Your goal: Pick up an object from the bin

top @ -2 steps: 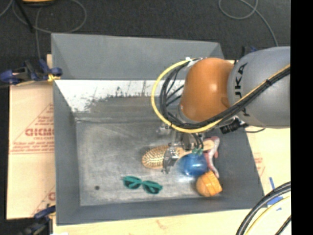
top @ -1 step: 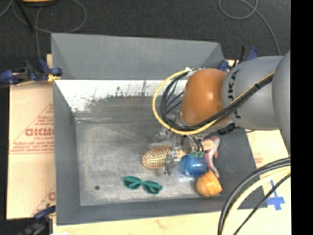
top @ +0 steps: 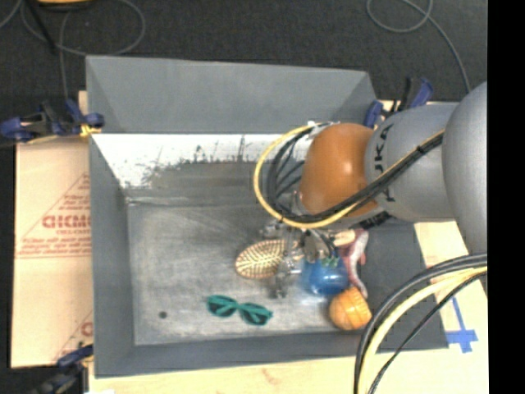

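My gripper (top: 287,273) reaches down into the right middle of the bin, its fingers beside a tan oval brush head (top: 260,260) with a dotted face. Just right of the fingers lies a round blue object (top: 322,279), touching or nearly touching them. An orange ball (top: 350,309) rests in front of the blue one, near the bin's front right corner. A pinkish white piece (top: 356,249) shows behind the blue object, partly under the wrist. I cannot make out anything between the fingers.
Green toy sunglasses (top: 239,309) lie flat on the floor near the front wall, left of the gripper. The arm with its orange cover and yellow cable hangs over the bin's right side and hides what is beneath.
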You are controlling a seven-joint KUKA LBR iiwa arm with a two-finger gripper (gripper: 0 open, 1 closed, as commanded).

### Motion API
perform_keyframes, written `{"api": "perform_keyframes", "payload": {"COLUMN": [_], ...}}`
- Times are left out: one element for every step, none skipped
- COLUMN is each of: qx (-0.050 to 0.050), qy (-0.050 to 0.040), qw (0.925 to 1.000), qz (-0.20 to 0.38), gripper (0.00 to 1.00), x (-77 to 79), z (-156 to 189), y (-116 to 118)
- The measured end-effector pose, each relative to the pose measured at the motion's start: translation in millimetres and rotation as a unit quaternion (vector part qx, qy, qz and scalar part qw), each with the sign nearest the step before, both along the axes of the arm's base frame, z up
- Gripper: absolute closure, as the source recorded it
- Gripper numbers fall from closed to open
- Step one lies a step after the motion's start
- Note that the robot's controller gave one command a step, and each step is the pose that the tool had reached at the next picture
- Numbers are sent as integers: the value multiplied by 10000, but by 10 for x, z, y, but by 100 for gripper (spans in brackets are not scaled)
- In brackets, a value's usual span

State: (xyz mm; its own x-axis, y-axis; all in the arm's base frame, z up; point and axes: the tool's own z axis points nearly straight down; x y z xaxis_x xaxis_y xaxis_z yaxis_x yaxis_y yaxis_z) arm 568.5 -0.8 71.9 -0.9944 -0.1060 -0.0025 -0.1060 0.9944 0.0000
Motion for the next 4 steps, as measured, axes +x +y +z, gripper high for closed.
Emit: {"api": "perform_keyframes", "payload": {"qx": [9,4,15,16], "qy": [-17,-12,-39,-39], "qw": [10000,10000,10000,10000], "qz": [-41,-15,-50,-51], "gripper": [0,0,100,100], "x": [-26,14,10,10], "z": [7,15,45,45], "y": [-31,-7,-19,-19]}}
